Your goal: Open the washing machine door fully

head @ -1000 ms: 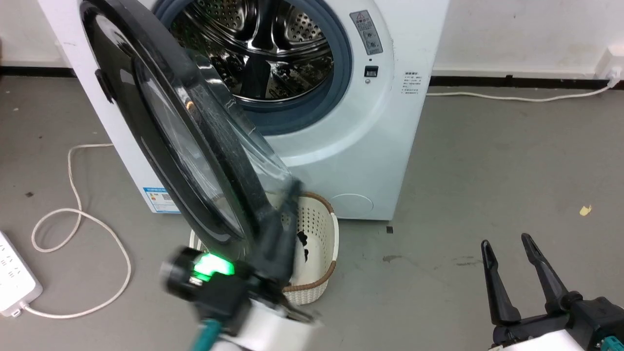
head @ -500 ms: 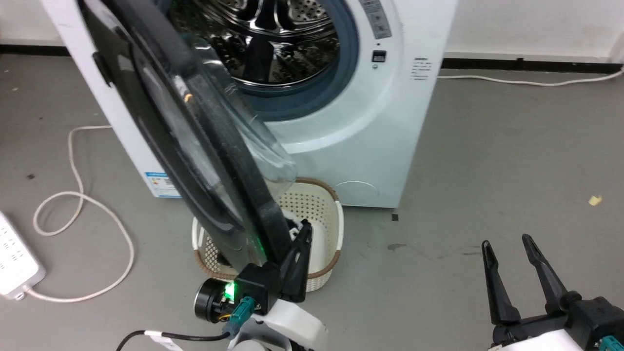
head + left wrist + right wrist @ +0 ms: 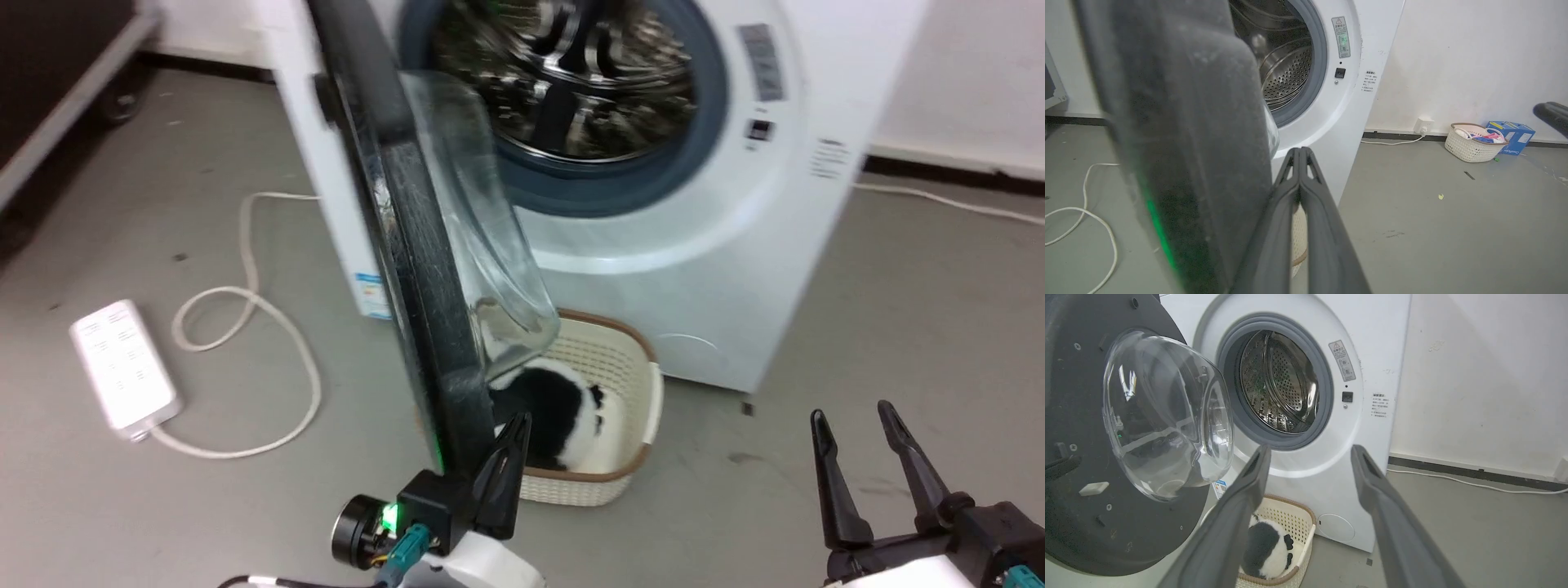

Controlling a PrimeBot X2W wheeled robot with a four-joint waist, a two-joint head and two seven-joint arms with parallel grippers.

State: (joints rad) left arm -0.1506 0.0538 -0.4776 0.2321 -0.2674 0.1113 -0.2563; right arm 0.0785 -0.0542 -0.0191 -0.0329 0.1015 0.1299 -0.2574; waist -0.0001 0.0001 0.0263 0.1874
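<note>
The white washing machine (image 3: 735,245) stands ahead with its steel drum (image 3: 588,82) exposed. Its black door (image 3: 416,269) hangs open, edge-on in the head view, with the clear glass bowl (image 3: 482,204) bulging toward the drum. My left gripper (image 3: 513,429) is shut with nothing in it. It sits right beside the door's lower rim on the inner side, and the door edge (image 3: 1188,143) lies just left of its fingers (image 3: 1290,192). My right gripper (image 3: 853,416) is open low on the right, well away from the door (image 3: 1126,522).
A cream basket (image 3: 645,408) holding a black-and-white plush (image 3: 555,408) sits on the floor under the door. A white power strip (image 3: 122,363) and its looped cable (image 3: 286,351) lie to the left. A second basket (image 3: 1470,147) and a blue box (image 3: 1511,130) stand by the far wall.
The camera has turned, shifting the whole picture right. The door has swung wider from the drum opening and now looks edge-on, with my shut left gripper staying beside its lower rim. The right gripper stays open.
</note>
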